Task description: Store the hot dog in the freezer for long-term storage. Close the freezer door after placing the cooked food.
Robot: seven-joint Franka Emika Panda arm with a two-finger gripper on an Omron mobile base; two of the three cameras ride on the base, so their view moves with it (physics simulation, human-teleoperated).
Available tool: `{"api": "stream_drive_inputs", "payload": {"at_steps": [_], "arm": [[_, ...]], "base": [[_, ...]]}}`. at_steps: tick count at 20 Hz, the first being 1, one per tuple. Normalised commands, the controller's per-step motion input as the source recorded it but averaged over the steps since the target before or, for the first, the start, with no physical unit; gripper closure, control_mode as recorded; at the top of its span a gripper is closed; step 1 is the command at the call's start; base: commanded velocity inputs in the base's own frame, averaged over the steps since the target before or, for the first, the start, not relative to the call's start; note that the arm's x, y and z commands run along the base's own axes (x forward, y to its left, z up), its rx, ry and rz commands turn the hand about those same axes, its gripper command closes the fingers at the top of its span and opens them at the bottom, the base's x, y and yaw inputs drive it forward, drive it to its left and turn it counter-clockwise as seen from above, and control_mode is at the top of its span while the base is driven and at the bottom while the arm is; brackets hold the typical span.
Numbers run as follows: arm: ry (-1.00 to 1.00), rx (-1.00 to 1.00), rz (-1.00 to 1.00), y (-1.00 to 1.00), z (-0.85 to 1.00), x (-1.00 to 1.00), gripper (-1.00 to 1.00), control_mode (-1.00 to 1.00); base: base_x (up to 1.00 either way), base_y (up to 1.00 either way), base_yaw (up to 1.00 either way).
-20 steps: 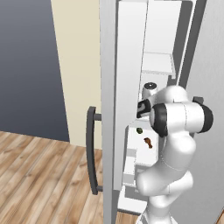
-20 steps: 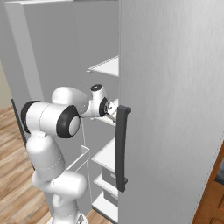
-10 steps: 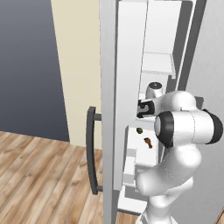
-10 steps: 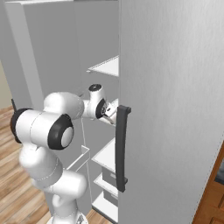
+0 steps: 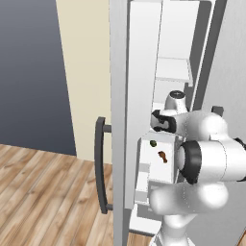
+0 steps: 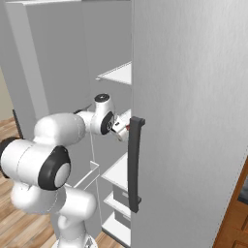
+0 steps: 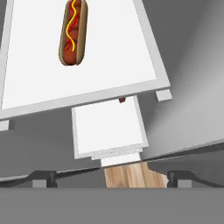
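Door bins on inner side of freezer door point(image 5: 120, 144) sit just beside the arm; a shelf inside freezer, below the hot dog's, holds a small green round item point(image 5: 153, 142) and a small dark brown lump point(image 5: 162, 156), one of each. Plain grey fridge door point(image 6: 193, 121) w/ dark bar handle point(image 6: 134, 164) blocks right side of freezer point(image 6: 118, 97). One hot dog point(image 7: 73, 31): orange-red sausage, tan bun, yellow squiggle on top, lying flat on a white shelf point(image 7: 109, 65) inside freezer, apart from the gripper point(image 6: 122, 131). Gripper's at freezer opening, nothing seen in it; can't tell how wide the fingers are. Freezer door stands open.
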Motion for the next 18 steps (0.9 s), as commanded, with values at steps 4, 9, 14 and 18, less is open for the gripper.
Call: {"api": "stream_drive_inputs", "payload": {"at_steps": [4, 9, 14, 18], "arm": [[0.0, 0.0, 0.0, 0.26, 0.28, -0.63, -1.0, -1.0], [0.0, 0.0, 0.0, 0.08, 0.24, -0.66, -1.0, -1.0], [0.0, 0.0, 0.0, 0.0, 0.26, -0.66, -1.0, -1.0], [0.0, 0.0, 0.0, 0.0, 0.34, -0.66, -1.0, -1.0]], "base": [[0.0, 0.0, 0.0], [0.0, 0.0, 0.0], [0.0, 0.0, 0.0], [0.0, 0.0, 0.0]]}}
